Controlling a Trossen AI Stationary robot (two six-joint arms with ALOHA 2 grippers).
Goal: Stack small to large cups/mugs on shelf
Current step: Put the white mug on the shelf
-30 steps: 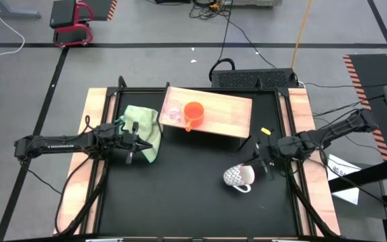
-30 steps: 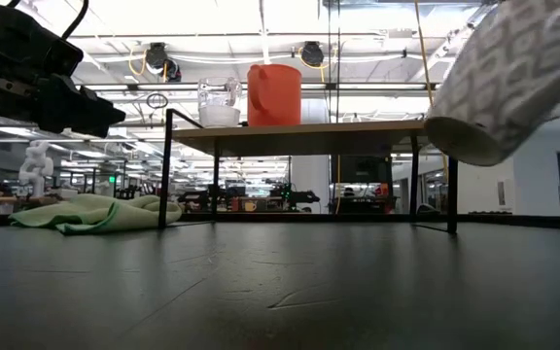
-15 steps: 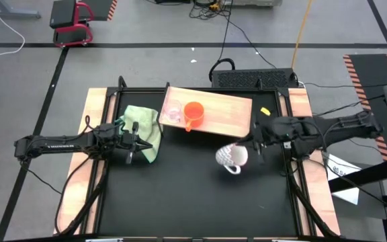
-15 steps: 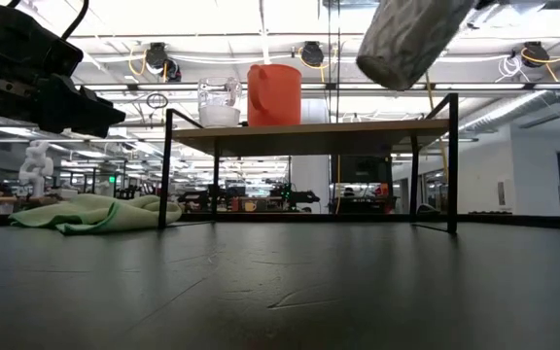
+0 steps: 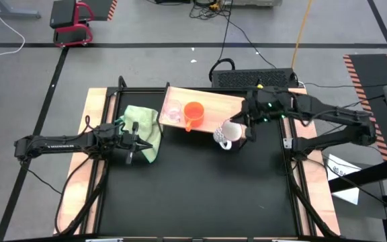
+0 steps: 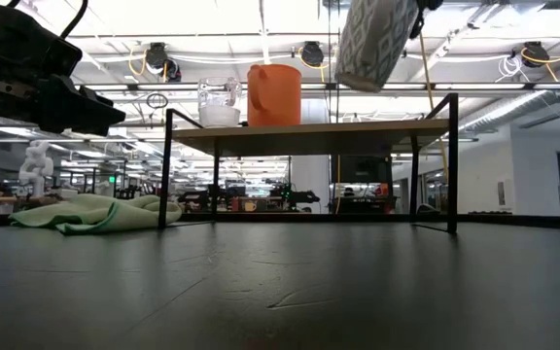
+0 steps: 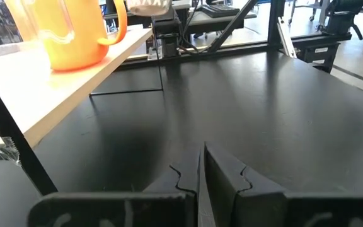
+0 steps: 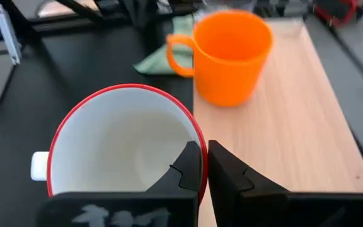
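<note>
Right tool [image 8: 203,165] clamped on the white mug's [image 5: 227,134] rim, holding it aloft at the shelf's [image 5: 230,107] front edge, beside the orange mug [image 5: 193,113]. Left tool [image 7: 200,173] closed, empty, near the green cloth [image 5: 142,128].

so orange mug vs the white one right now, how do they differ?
Support: the orange mug stands on the shelf beside the glass cup; the white mug hangs in the air, pinched at its rim by the right gripper.
Pose: the orange one is upright, the white one tilted.
Look: plain orange against white with a grey pattern and a red rim.
Both have a handle and look empty.
</note>
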